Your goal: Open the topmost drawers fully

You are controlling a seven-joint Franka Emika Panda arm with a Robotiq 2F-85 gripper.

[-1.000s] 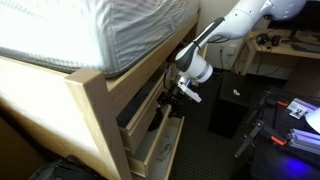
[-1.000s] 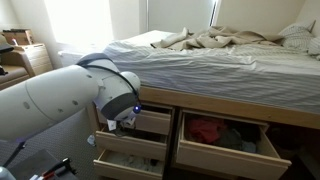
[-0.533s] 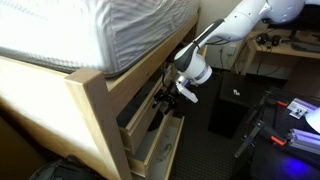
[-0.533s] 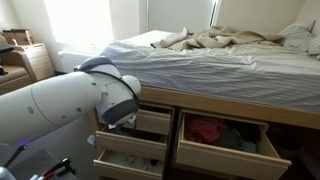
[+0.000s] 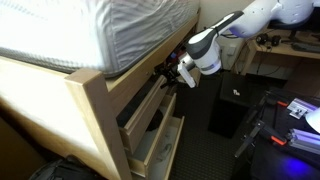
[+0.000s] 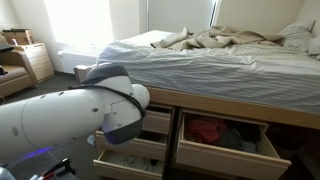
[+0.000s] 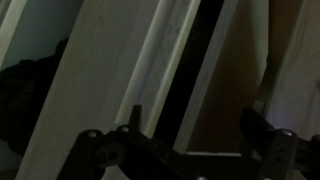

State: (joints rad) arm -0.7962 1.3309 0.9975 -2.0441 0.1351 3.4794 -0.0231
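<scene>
The topmost drawers are pale wood boxes under the bed. In an exterior view the right one point(image 6: 226, 150) stands pulled out with red clothes inside. The left one point(image 6: 158, 123) is out a little and half hidden behind my arm. From the side, the upper drawer point(image 5: 140, 112) juts from the bed frame above a lower one point(image 5: 156, 150). My gripper point(image 5: 167, 75) hangs close to the frame just above that upper drawer. In the wrist view the gripper point(image 7: 195, 130) is open, its dark fingers point(image 7: 133, 125) apart before slanted pale wood panels and a dark gap.
The mattress point(image 5: 90, 35) overhangs the frame. A black box point(image 5: 228, 112) stands on the dark floor beside the drawers, with gear and a blue light point(image 5: 300, 108) further out. A lower left drawer point(image 6: 130, 160) is also pulled out. A wooden nightstand point(image 6: 35, 60) stands by the window.
My gripper has risen and moved in toward the bed frame, from beside the upper drawer to above it. The arm now covers more of the left drawers.
</scene>
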